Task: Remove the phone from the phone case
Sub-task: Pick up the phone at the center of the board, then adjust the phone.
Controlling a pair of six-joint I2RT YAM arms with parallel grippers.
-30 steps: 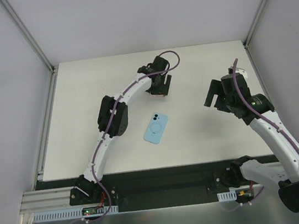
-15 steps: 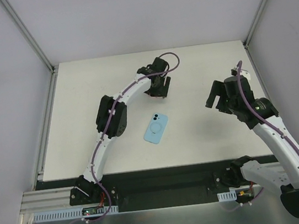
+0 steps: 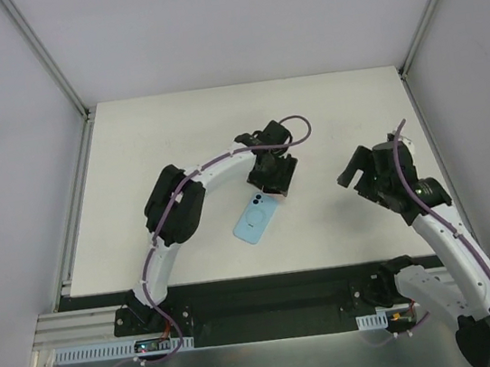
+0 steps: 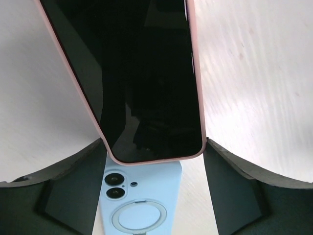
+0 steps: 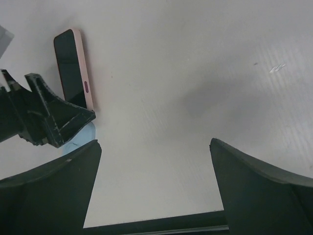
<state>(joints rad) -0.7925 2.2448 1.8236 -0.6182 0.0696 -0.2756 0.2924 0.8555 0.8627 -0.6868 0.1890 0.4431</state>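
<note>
My left gripper [image 3: 271, 176] is shut on a phone [image 4: 142, 73] with a black screen and pink edges, and holds it above the table. The phone's lower end hangs over the far end of a light blue phone case [image 3: 256, 219]. The case lies back up on the table, showing two dark camera circles and a ring [image 4: 139, 214]. The right wrist view shows the phone [image 5: 73, 68] upright in the left fingers [image 5: 46, 115], with a sliver of the case [image 5: 84, 134] below. My right gripper [image 3: 360, 170] is open and empty, off to the right of the case.
The white table [image 3: 135, 181] ends at a black front rail [image 3: 268, 281]. Grey walls with metal corner posts [image 3: 50, 65] enclose the back and sides. The left arm's links [image 3: 175, 207] arch over the table left of the case.
My left gripper has moved nearer with the phone, from the table's far middle to just above the case's far end. My right gripper has drawn back slightly toward the near right.
</note>
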